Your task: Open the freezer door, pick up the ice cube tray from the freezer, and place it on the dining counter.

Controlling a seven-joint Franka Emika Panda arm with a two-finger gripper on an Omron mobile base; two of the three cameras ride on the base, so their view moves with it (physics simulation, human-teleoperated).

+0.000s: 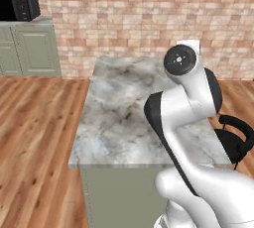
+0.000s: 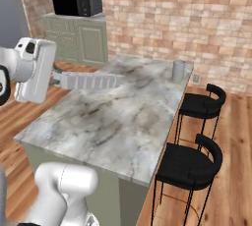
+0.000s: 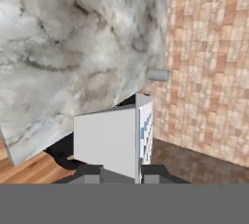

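Observation:
My gripper (image 2: 58,77) is shut on the ice cube tray (image 2: 91,80), which sticks out from the hand as a long grey slab above the dining counter (image 2: 123,117). In the hand view the tray (image 3: 109,145) stands between the fingertips (image 3: 92,173), its grey underside facing the camera. A strip of pale blue and white cells shows along its right edge. The marble counter top (image 3: 58,47) lies beyond it. In the left base view my own arm covers the right side of the counter (image 1: 114,118). The freezer is out of view.
A grey cup (image 2: 178,70) stands at the counter's far right corner, also seen as the cup (image 3: 158,75) in the hand view. Two black stools (image 2: 197,107) line the counter's right side. A microwave (image 2: 76,1) sits on green cabinets by the brick wall.

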